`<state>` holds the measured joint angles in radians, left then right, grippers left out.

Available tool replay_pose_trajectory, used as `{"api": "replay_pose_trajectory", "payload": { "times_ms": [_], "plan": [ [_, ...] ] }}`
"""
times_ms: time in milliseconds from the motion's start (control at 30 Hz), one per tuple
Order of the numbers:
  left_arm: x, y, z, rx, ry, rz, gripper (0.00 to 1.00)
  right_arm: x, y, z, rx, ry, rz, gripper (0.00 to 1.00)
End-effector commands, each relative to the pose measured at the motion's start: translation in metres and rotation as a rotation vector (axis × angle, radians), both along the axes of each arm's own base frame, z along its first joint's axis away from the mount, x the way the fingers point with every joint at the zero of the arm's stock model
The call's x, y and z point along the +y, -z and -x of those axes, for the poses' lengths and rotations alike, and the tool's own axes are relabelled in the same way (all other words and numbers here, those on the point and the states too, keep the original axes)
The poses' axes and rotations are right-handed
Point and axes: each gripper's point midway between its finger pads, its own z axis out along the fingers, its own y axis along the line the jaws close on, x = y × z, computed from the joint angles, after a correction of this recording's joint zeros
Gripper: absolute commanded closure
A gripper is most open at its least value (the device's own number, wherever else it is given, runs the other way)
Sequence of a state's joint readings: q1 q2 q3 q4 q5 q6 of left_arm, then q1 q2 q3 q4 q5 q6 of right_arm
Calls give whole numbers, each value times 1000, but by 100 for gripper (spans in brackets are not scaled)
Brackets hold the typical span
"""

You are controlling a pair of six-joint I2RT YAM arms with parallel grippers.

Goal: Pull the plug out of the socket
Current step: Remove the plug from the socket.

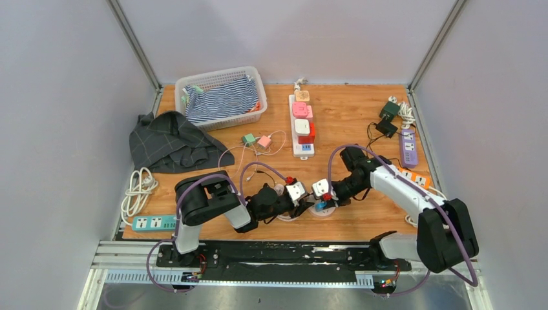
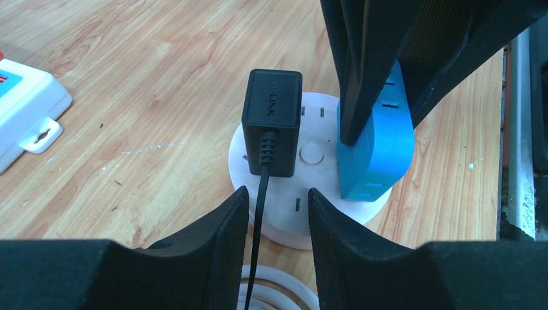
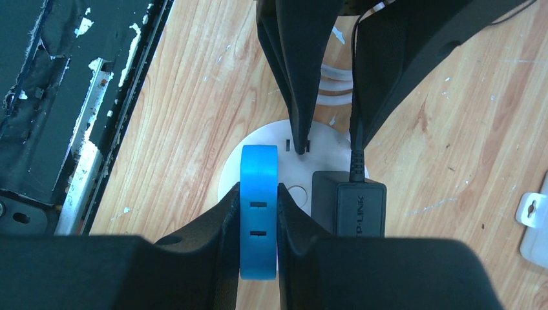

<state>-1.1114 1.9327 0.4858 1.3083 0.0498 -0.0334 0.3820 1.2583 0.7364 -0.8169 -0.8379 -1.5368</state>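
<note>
A round white socket (image 2: 315, 115) lies on the wooden table near its front edge. A blue plug (image 3: 259, 169) stands in the socket, and my right gripper (image 3: 258, 194) is shut on its two flat sides. Beside it a black TP-LINK adapter (image 2: 272, 116) is plugged in, with its cable running back towards the left arm. My left gripper (image 2: 278, 200) is open, astride that cable, with its fingertips (image 3: 299, 132) down on the socket's (image 3: 274, 134) rim and gripping nothing. In the top view both grippers meet over the socket (image 1: 323, 208).
A long white power strip (image 1: 302, 123) with several plugs lies mid-table. A basket of striped cloth (image 1: 223, 97) and a grey cloth (image 1: 169, 139) sit back left. Purple (image 1: 408, 147) and orange (image 1: 413, 177) strips are at right; a teal strip (image 1: 154, 223) and coiled cable (image 1: 139, 190) at left.
</note>
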Motion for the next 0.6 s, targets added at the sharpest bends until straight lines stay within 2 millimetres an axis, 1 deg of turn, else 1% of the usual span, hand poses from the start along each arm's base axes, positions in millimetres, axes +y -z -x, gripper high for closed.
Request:
{"api": "replay_pose_trajectory", "payload": {
  "times_ms": [0, 100, 300, 367, 567],
  "plan": [
    [8, 31, 9, 30, 20, -103, 58, 3, 5, 13, 63, -32, 31, 100],
    [7, 31, 10, 31, 24, -99, 58, -1, 4, 12, 39, -22, 47, 100],
    [9, 31, 10, 29, 22, -103, 58, -19, 5, 6, -2, 45, 64, 100],
    [8, 30, 10, 30, 23, -104, 58, -18, 4, 7, 3, 41, 48, 100],
    [8, 32, 10, 33, 27, -110, 58, 0, 2, 16, 68, -21, 8, 100]
  ]
}}
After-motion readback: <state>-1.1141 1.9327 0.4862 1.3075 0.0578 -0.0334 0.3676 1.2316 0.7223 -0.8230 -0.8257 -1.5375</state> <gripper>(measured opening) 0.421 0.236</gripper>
